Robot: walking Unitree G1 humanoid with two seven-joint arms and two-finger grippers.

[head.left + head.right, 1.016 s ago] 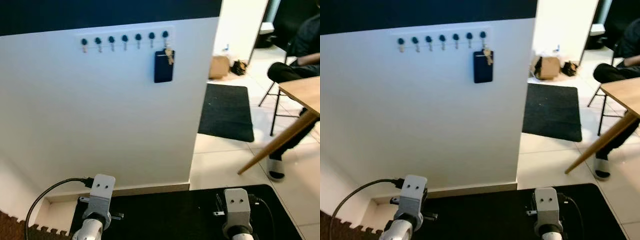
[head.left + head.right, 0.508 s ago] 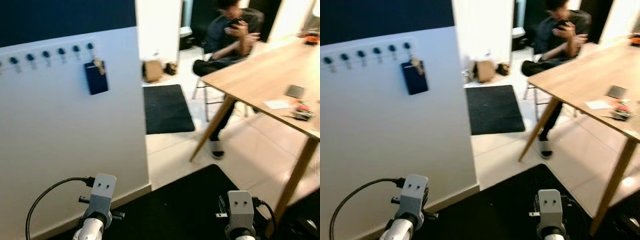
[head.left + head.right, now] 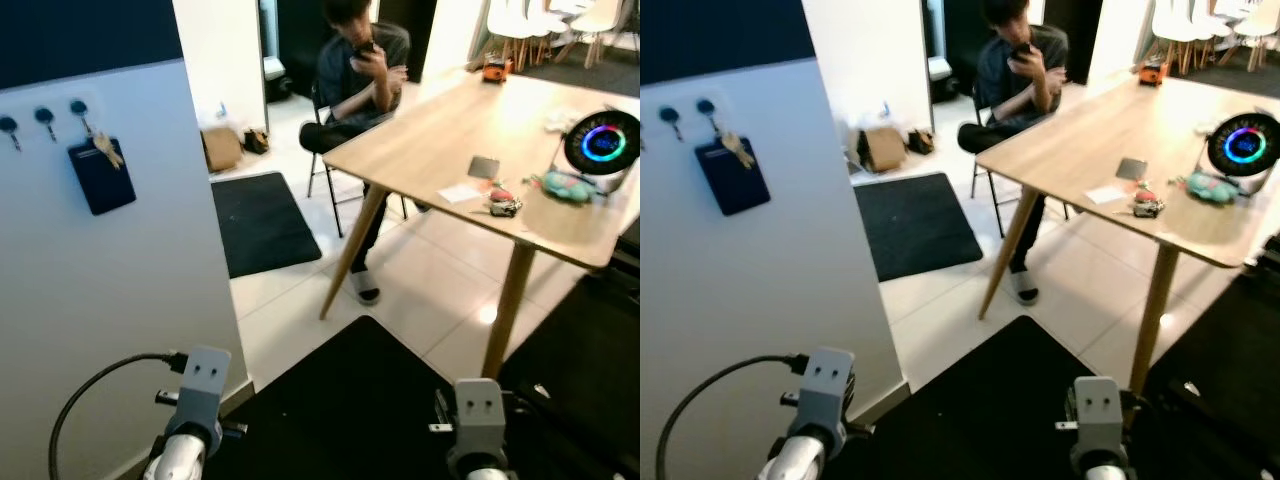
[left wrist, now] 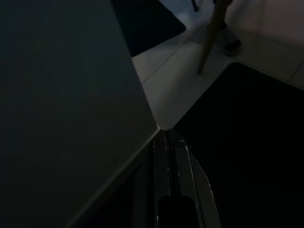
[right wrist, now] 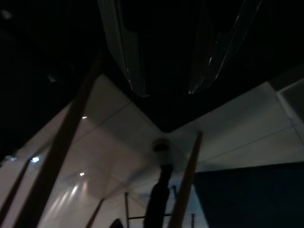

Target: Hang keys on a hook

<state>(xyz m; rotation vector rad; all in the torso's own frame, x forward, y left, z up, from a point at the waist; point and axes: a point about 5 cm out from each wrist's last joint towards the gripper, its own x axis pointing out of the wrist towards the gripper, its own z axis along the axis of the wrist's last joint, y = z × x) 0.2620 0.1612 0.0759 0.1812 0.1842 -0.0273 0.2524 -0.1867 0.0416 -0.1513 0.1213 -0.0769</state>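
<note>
Two arms hang low before us, over a black floor mat point(image 3: 340, 400). Our left gripper point(image 4: 167, 137) points at the foot of the white wall point(image 3: 110, 280), and in its wrist view the two fingers lie pressed together with no gap between them and nothing in them. Our right gripper point(image 5: 166, 92) has its fingers spread apart, with nothing between them; past them that dark view shows pale floor tiles and wooden table legs.

On the wall to our left runs a row of hooks point(image 3: 44, 117) with dark round knobs. From the hook nearest the wall's corner hang the keys point(image 3: 104, 150), and with them a dark blue card holder point(image 3: 101, 176) that lies flat against the wall. What the holder has inside we cannot tell.

To our right stands a wooden table point(image 3: 450, 130). On it we see a round device with a glowing coloured ring point(image 3: 604, 143), a small grey card point(image 3: 485, 167), a slip of paper point(image 3: 461, 192) and a few small things we cannot make out. A person point(image 3: 365, 75) sits on a chair at the left side of the table, one hand raised. A second dark mat point(image 3: 262, 220) lies on the tiles beyond the wall, and a cardboard box point(image 3: 221, 148) stands behind it; its contents are hidden from us.
</note>
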